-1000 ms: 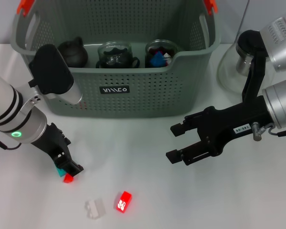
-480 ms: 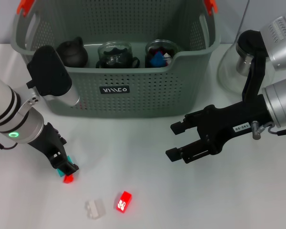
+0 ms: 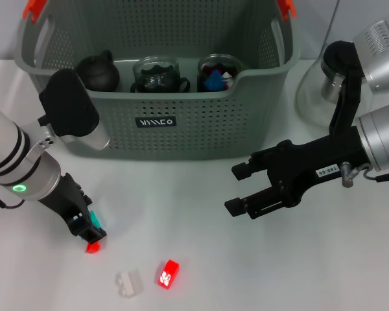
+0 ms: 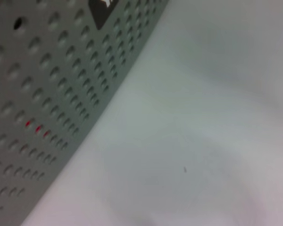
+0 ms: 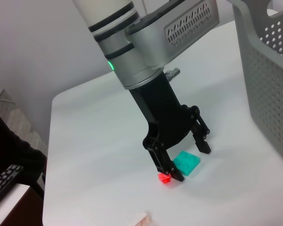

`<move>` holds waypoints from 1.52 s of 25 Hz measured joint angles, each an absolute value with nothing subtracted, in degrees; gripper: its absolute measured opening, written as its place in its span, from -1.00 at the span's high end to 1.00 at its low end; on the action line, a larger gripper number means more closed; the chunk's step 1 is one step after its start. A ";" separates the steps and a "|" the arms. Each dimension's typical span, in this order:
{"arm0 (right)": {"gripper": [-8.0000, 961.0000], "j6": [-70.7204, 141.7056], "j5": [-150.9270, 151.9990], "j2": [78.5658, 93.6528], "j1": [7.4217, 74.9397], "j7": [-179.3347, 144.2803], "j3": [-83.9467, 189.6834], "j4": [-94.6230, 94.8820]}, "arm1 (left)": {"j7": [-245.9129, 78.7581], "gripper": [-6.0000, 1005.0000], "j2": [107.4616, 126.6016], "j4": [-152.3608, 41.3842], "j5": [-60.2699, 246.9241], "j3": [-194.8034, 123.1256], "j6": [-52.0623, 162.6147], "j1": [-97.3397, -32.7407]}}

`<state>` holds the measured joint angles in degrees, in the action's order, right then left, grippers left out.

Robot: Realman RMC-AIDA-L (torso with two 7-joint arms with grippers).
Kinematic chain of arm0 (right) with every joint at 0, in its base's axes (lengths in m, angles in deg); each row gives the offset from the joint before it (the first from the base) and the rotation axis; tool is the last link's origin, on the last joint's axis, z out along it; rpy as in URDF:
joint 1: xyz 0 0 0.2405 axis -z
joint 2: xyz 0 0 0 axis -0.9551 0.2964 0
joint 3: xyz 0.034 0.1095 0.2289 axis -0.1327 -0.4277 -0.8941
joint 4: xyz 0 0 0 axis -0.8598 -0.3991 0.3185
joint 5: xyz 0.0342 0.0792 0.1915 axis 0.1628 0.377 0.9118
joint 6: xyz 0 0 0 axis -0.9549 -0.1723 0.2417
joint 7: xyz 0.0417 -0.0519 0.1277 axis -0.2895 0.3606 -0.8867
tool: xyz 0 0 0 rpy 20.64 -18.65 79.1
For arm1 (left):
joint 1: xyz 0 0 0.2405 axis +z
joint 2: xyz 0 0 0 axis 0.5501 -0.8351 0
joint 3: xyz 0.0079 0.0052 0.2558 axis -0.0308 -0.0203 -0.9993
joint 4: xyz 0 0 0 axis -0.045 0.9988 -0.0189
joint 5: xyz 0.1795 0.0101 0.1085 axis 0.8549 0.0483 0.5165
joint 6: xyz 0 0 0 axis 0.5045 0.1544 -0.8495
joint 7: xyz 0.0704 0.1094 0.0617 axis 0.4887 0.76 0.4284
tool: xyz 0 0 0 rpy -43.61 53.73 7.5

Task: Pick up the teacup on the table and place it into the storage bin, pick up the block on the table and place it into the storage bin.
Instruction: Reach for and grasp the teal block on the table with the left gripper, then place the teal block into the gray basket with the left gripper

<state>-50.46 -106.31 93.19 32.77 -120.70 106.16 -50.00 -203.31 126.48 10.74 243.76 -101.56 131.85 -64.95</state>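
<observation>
Straddling a teal block point(image 5: 186, 163) on the surface point(image 3: 201, 259), the left claw point(image 5: 188, 162) was held open, gripping nothing; the right claw point(image 3: 236, 189) was parked open, empty, before the storage bin point(image 3: 181, 129).

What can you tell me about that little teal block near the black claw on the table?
The teal block is a small, flat, squarish piece that looks like plastic, lying on the white table in front of the storage bin. The left gripper stands over it, open, one finger on each side; whether the fingers touch it cannot be told. A tiny red piece lies by one fingertip, just beside the block. In the head view the gripper hides most of it.
</observation>
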 joint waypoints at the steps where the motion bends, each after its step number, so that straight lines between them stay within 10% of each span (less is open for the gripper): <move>1: -0.74 -50.43 -106.31 93.19 32.76 -120.70 106.16 -50.00 | -203.26 -0.50 126.48 10.74 243.76 -101.56 131.88 -64.95; 14: -0.74 -50.42 -106.31 93.14 32.68 -120.71 106.16 -50.00 | -203.05 -0.43 126.40 10.85 243.76 -101.31 132.32 -65.14; 25: -0.74 -50.42 -106.31 93.01 32.70 -120.71 106.16 -50.00 | -202.40 0.19 126.24 11.66 243.50 -100.93 133.90 -65.43; 38: -0.74 -51.01 -106.31 90.86 34.19 -121.20 104.10 -50.00 | -204.76 0.19 124.56 23.26 209.23 -74.72 158.67 -71.84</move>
